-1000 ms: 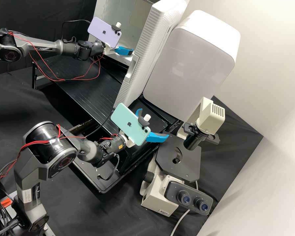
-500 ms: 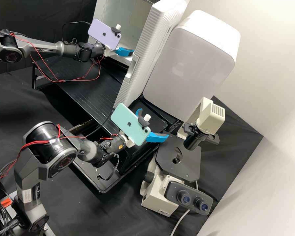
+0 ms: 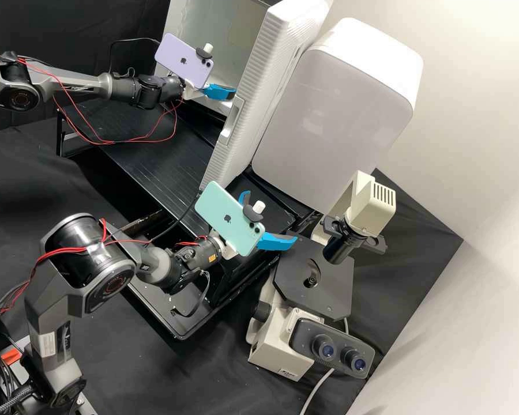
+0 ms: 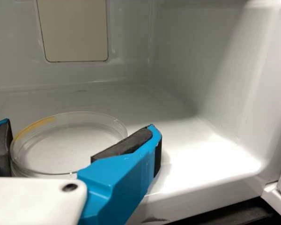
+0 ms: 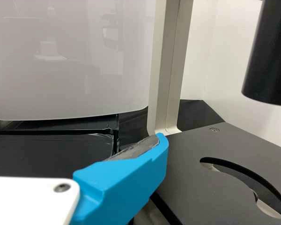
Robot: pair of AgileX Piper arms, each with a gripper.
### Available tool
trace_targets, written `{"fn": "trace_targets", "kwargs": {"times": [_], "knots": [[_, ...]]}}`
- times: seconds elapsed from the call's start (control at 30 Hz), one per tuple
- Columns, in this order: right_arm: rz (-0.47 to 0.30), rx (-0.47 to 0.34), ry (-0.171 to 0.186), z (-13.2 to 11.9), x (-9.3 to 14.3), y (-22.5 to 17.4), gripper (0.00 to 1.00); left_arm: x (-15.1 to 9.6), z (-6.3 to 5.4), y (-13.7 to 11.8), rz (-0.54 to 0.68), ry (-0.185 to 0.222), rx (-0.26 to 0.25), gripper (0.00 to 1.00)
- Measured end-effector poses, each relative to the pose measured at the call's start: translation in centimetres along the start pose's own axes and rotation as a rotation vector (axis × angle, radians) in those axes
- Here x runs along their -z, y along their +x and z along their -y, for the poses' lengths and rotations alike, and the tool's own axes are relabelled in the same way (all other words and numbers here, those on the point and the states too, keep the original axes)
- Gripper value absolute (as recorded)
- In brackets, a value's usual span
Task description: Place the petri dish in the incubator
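1. We judge the placing to be nearly finished. The petri dish sits inside the incubator, low on the chamber floor and near the front opening.
2. The left gripper is spread to the width of the dish. Its pads seem to press the rim from both sides, so we take it as gripping the dish.
3. Next, in our judgement, the fingers must part a little more. The arm must then draw straight out of the incubator without dragging the dish.
4. The incubator's side wall is well apart from the outer finger. The front lip lies just under the way out.
5. The right gripper waits outside the incubator, wide open and empty, beside the microscope stage.
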Motion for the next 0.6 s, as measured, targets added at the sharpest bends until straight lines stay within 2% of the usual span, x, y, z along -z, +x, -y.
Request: {"fn": "trace_targets", "kwargs": {"times": [0.43, 0.6], "knots": [[0.000, 0.000, 0.000, 0.0, 0.0, 0.0, 1.00, 0.1, 0.0, -0.3, -0.002, 0.007, 0.009, 1.00], [0.000, 0.000, 0.000, 0.0, 0.0, 0.0, 1.00, 0.4, -0.6, -1.3, -0.005, 0.014, 0.017, 1.00]]}}
